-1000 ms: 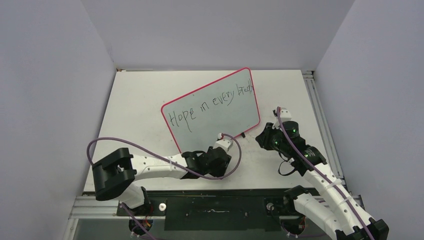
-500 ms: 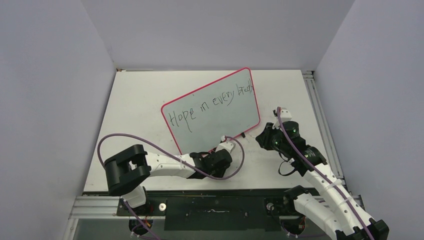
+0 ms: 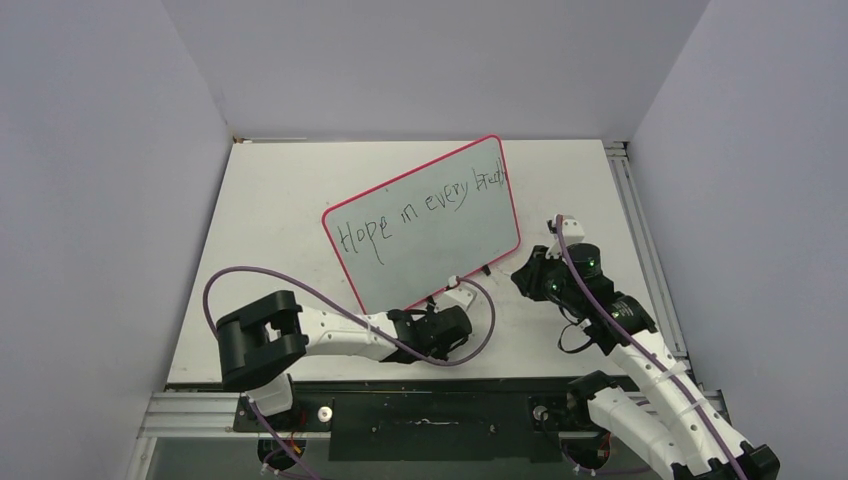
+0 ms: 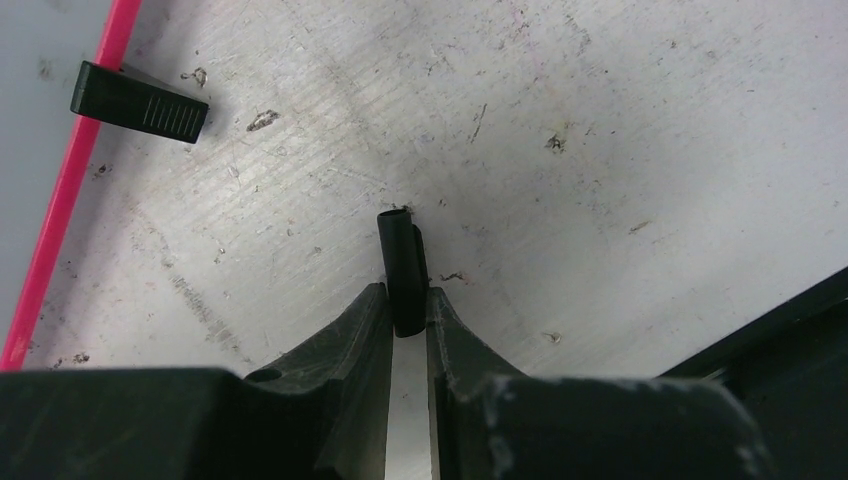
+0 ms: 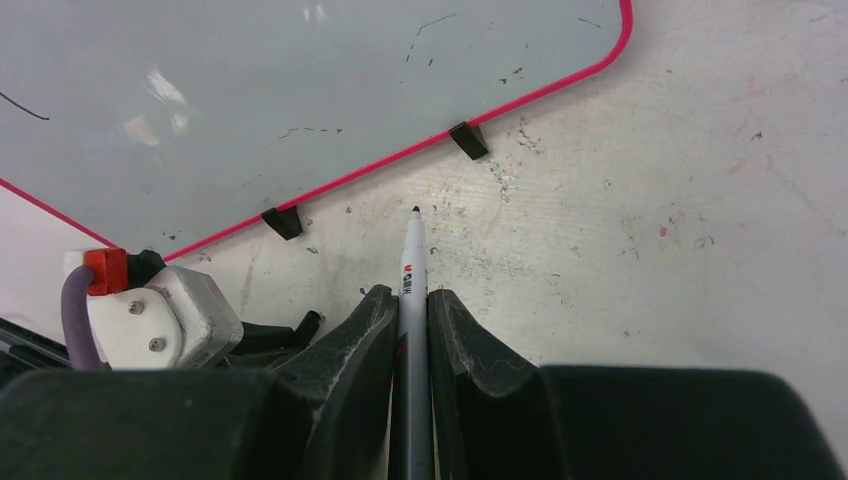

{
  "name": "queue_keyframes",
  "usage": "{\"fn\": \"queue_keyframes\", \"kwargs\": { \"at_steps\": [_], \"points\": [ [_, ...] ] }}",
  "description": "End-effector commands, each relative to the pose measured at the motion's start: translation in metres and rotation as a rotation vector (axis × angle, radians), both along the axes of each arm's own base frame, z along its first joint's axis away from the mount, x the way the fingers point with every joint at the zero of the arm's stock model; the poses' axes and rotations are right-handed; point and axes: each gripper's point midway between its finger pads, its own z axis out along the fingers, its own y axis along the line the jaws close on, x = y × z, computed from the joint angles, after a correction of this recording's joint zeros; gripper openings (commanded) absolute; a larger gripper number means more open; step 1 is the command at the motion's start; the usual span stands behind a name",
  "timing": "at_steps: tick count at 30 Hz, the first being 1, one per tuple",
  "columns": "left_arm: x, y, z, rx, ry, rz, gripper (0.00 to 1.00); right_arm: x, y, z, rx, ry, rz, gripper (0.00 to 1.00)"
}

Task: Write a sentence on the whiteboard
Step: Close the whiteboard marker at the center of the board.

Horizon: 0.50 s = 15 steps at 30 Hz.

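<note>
Sentence (image 3: pixel 420 208) looks finished: one slanted line across the whiteboard (image 3: pixel 440 262), "Hope in every breath". Probably left: capping the pen.

Right claw (image 5: pixel 412 300) is clamped on the pen (image 5: pixel 411 255), bare tip forward, board edge just ahead.

Left claw (image 4: pixel 408 300) is pinched on a black cap (image 4: pixel 402 260) over the counter (image 4: pixel 600 150); board rim ahead-left.

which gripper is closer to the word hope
Left. The left gripper, gripping a cap, sits off the whiteboard's near edge by "Hope"; the right gripper, gripping the pen, is beyond its right corner.
</note>
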Motion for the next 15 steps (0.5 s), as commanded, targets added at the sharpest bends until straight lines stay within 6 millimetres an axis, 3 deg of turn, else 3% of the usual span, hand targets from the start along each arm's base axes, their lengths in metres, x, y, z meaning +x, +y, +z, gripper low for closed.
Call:
{"fn": "queue_keyframes", "kwargs": {
  "at_steps": [1, 7, 15],
  "points": [
    [-0.003, 0.012, -0.003, 0.061, -0.008, -0.003, 0.00, 0.000, 0.008, 0.027, 0.032, -0.069, 0.047, 0.06],
    [0.000, 0.005, 0.035, -0.015, -0.046, -0.067, 0.00, -0.003, 0.025, 0.040, 0.090, -0.076, 0.130, 0.05],
    [0.002, 0.018, 0.092, -0.138, -0.065, -0.186, 0.00, -0.001, 0.039, 0.049, 0.122, -0.041, 0.240, 0.05]
  ]
}}
